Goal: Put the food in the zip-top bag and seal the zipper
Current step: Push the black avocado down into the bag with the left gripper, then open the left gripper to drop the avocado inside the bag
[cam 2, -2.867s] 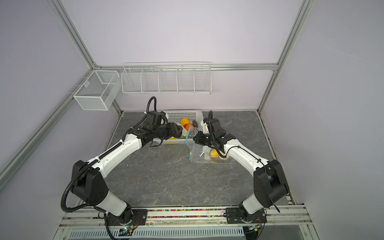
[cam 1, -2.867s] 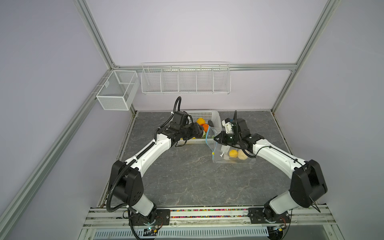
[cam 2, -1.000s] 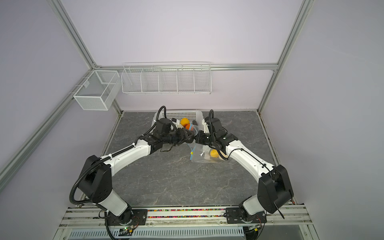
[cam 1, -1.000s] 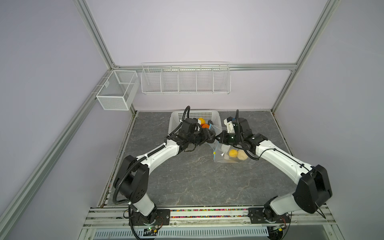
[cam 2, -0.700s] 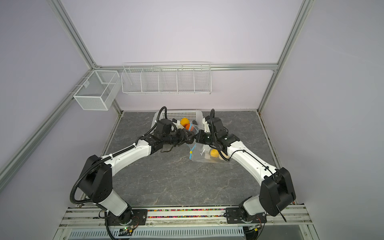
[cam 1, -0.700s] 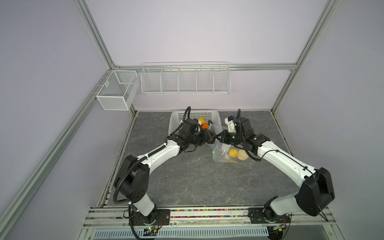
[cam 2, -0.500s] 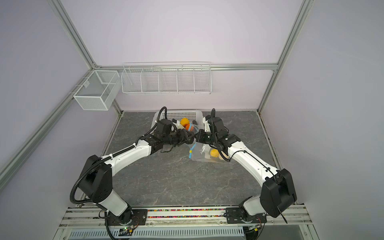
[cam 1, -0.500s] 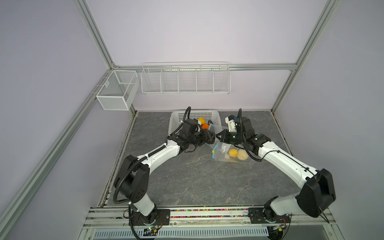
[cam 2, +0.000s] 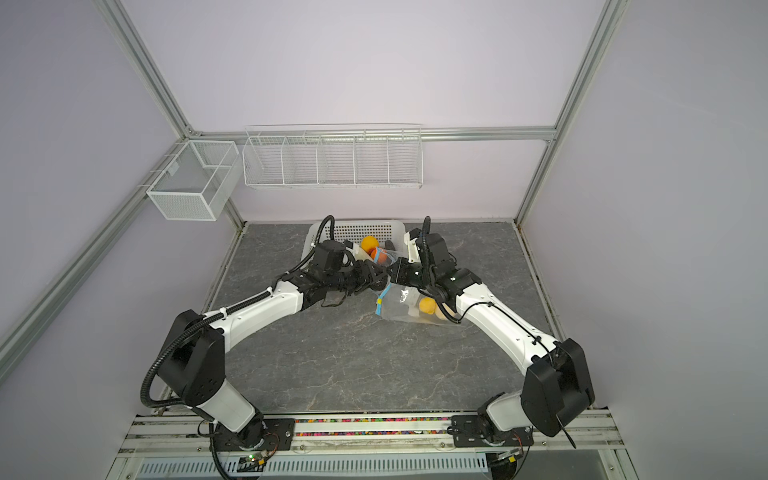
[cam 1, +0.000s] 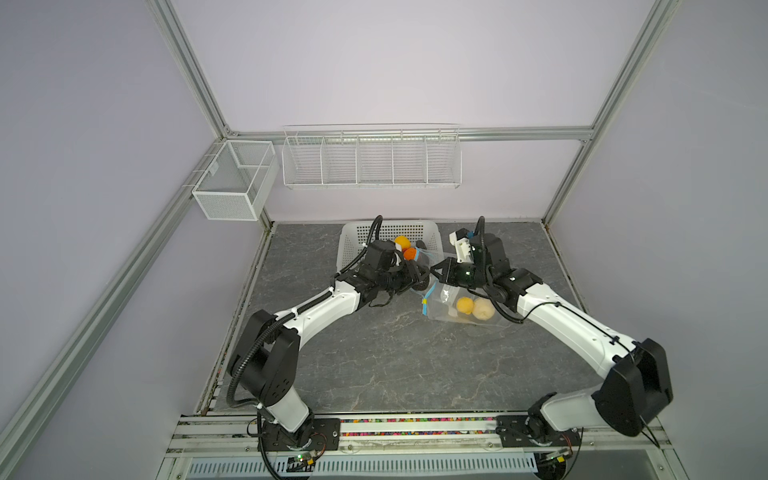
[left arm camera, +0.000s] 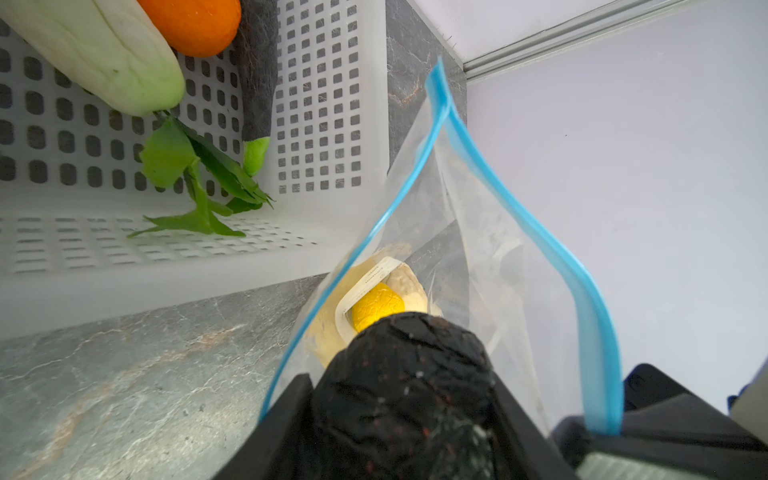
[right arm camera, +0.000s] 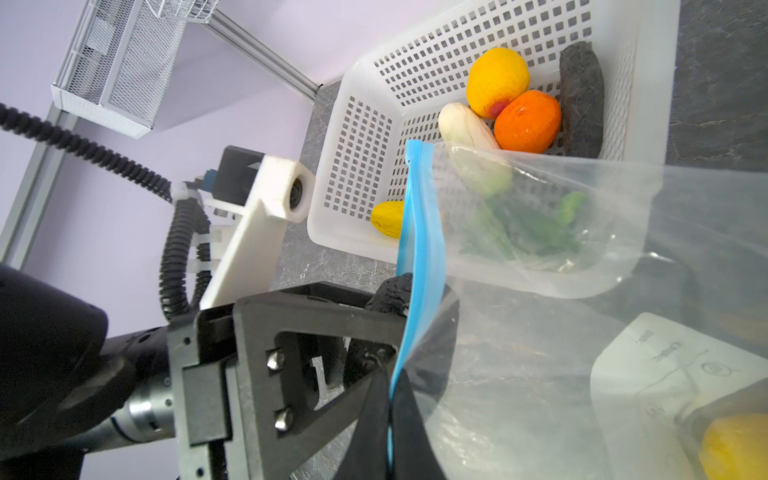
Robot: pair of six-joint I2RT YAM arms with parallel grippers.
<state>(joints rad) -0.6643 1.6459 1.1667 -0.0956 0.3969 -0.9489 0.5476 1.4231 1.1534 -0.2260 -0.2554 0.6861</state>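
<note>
On the gray table [cam 1: 374,353], one white basket [cam 1: 390,227] stands at the back, and one zip-top bag [cam 1: 446,311] lies just beside its front right corner. Two pieces of food sit in the bag: one yellow [cam 1: 464,305] and one beige [cam 1: 483,308]. Five lie in the basket: a yellow fruit [right arm camera: 496,81], an orange [right arm camera: 527,121], a white leafy vegetable [right arm camera: 461,124], a dark long piece [right arm camera: 581,95] and a small yellow piece [right arm camera: 386,218]. The left gripper [cam 1: 417,277] clamps one black bumpy piece [left arm camera: 405,374] between the two lips of the bag's open mouth. The right gripper [right arm camera: 390,415] is pinched tight on the blue zipper [right arm camera: 419,232], holding that edge up. One yellow slider [cam 1: 424,300] sits on the strip.
</note>
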